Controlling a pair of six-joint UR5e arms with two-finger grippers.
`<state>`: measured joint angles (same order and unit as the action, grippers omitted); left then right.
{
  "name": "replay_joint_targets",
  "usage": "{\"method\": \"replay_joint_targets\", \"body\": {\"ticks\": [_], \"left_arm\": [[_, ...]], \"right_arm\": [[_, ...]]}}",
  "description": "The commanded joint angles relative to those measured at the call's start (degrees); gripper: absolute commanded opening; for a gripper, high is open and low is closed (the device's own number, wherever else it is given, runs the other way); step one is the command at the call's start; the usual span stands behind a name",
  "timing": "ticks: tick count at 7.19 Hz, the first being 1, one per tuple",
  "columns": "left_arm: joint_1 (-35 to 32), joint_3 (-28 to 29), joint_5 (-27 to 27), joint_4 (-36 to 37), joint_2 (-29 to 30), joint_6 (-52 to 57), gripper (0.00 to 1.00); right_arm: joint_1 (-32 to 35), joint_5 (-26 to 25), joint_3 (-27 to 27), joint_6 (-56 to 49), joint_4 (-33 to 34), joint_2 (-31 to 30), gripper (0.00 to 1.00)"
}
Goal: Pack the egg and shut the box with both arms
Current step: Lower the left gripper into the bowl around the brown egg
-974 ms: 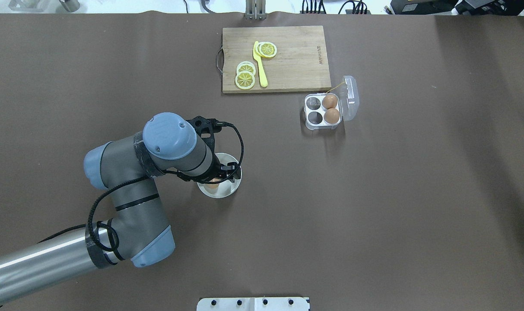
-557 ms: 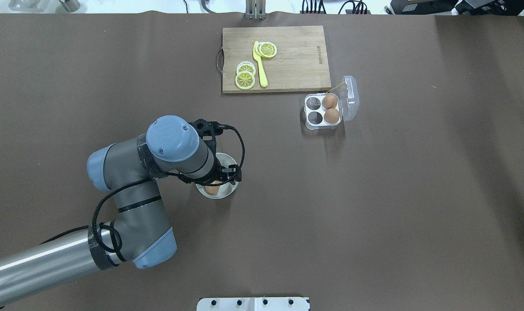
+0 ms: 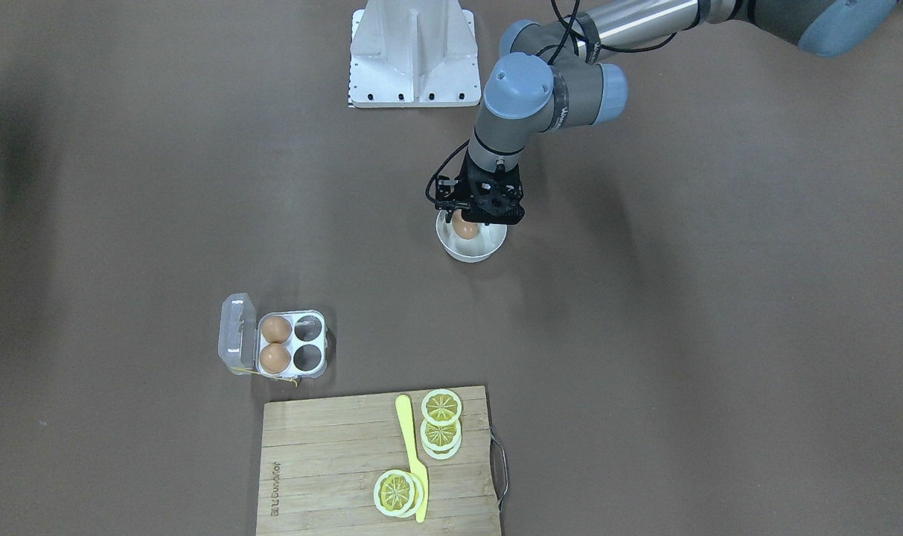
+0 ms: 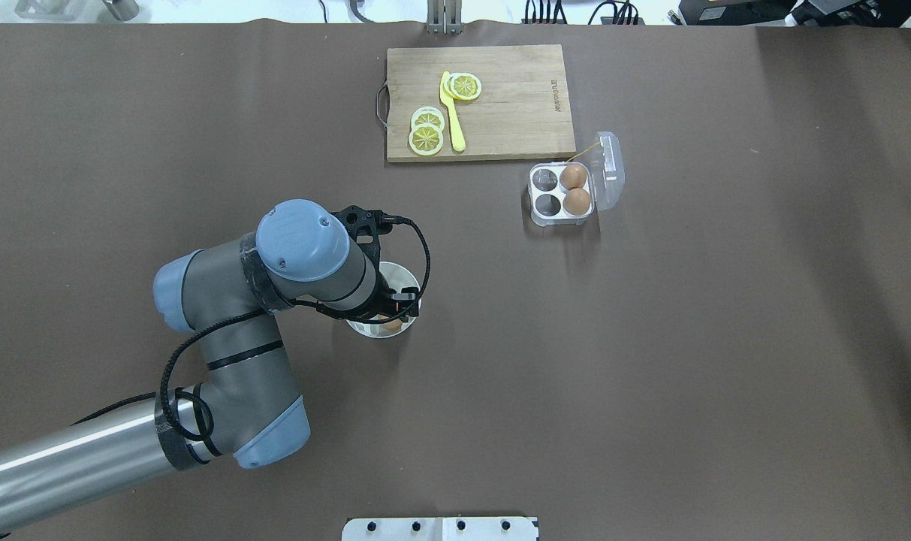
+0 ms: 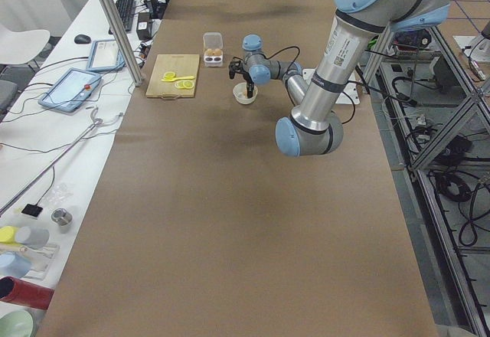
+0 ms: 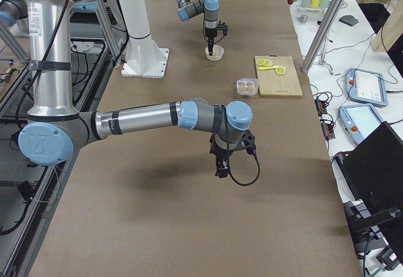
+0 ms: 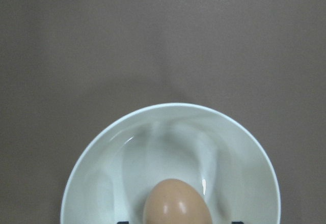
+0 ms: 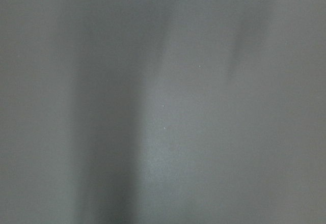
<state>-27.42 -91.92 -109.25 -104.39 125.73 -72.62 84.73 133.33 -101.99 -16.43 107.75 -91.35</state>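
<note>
A white bowl [image 4: 399, 275] sits left of the table's middle. It also shows in the front view [image 3: 472, 251] and the left wrist view [image 7: 127, 147]. My left gripper [image 3: 472, 220] reaches down into the bowl, open around an orange-brown egg [image 3: 464, 225], which is low in the bowl [image 7: 177, 203]. The egg box [image 4: 561, 194] stands open at the far right with its clear lid [image 4: 610, 169] folded back. Two eggs [image 4: 574, 189] fill its right cells and the two left cells are empty. My right gripper [image 6: 220, 169] hangs over bare table; I cannot tell whether it is open or shut.
A wooden cutting board [image 4: 515, 105] with lemon slices [image 4: 427, 131] and a yellow knife [image 4: 452, 113] lies at the far edge, just behind the box. The white stand base [image 4: 440, 528] is at the near edge. Brown table stretches between bowl and box.
My left wrist has barely moved and is still over the bowl. The egg has moved right and is now mostly hidden under the gripper.
</note>
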Motion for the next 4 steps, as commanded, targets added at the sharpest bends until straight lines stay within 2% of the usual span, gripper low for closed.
{"method": "replay_joint_targets", "body": {"ticks": [1, 4], "left_arm": [[0.0, 0.4, 0.0, 0.1, 0.5, -0.1, 0.66], [0.0, 2.6, 0.0, 0.0, 1.6, -0.1, 0.66]], "right_arm": [[0.0, 0.0, 0.0, 0.0, 0.0, -0.1, 1.0], [0.0, 0.0, 0.0, 0.0, 0.0, -0.1, 1.0]]}}
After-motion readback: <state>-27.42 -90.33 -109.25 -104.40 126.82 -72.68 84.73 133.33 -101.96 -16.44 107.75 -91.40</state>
